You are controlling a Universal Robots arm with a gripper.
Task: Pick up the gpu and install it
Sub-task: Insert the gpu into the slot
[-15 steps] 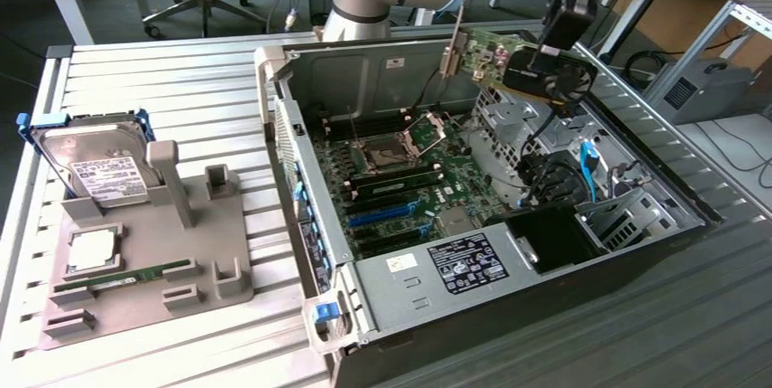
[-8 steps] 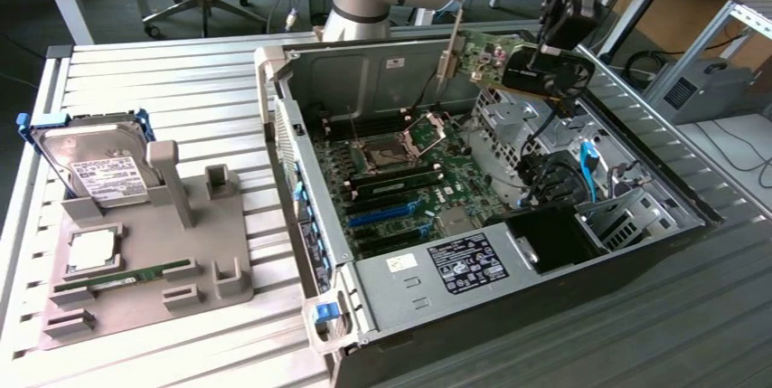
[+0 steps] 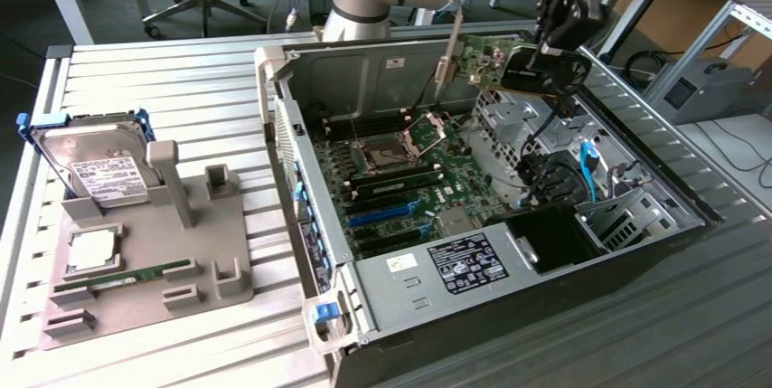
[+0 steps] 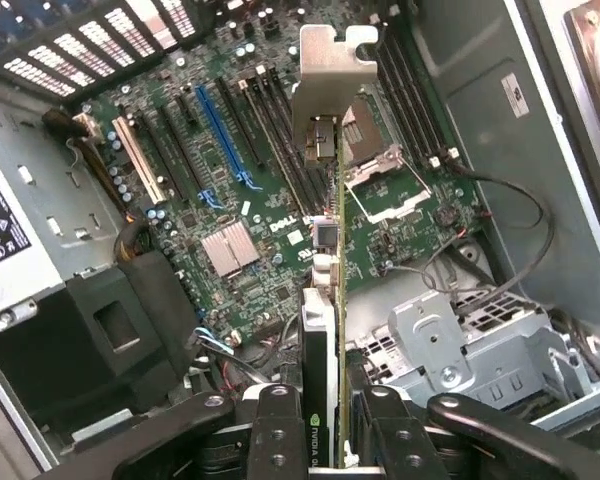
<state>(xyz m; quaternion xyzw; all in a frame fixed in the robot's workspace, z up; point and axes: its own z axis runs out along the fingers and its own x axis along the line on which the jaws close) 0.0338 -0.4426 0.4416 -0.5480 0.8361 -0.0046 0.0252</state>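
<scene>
- Step in hand, as judged: carrying. The gpu [image 3: 489,61] is held raised above the open case [image 3: 362,71], not yet seated.
- The gripper [image 3: 545,71] is partly closed, with its fingers [image 4: 278,430] clamped on the card.
- Seating calls for the card edge to be aligned over a motherboard [image 4: 280,230] slot.
- The connector edge cannot be made out, but the motherboard slots are visible.

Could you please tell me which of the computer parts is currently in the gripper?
The gpu, clamped in the gripper above the open case; the hard drive and the memory stick sit on the grey holder.
</scene>
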